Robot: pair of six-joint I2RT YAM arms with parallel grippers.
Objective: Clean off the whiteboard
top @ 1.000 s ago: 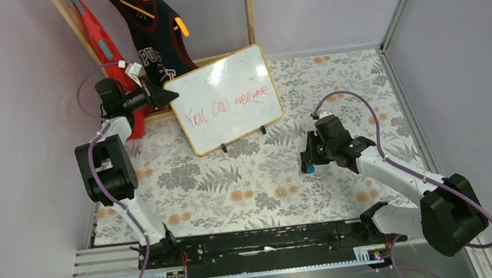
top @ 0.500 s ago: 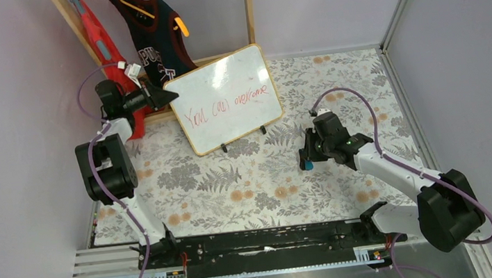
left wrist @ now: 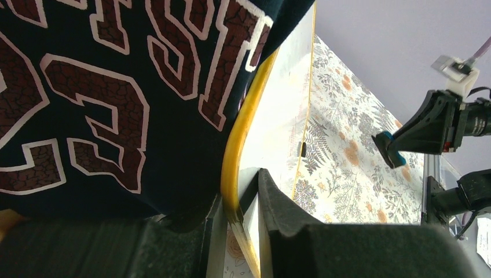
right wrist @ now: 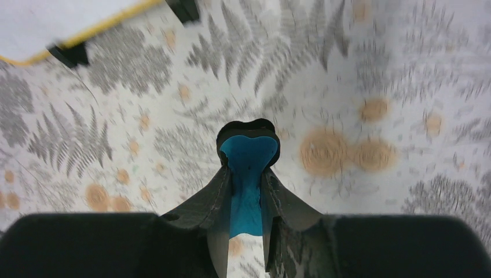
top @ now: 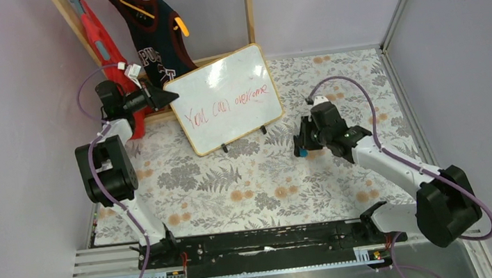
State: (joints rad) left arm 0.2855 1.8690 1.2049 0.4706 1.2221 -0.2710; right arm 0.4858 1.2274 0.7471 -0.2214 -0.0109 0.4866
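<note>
top: whiteboard [top: 225, 99] stands at the back of the desk [top: 255, 180], red words [top: 225, 105] on it | left wrist: left gripper [left wrist: 242, 194] pinches its edge, hold firm | right wrist: right gripper [right wrist: 248, 174] squeezes blue eraser [right wrist: 248, 147], press it flat on the words

Red "You can overcome" on whiteboard [top: 223, 85]; "23" on jersey [left wrist: 116, 87]

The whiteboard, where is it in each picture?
Top external: whiteboard in the upper middle, tilted, with red writing.
Left wrist: whiteboard seen edge-on up the middle, beside the jersey.
Right wrist: only its bottom corner, top left.
Shared landmark: its black feet on the flowery table cover.
</note>
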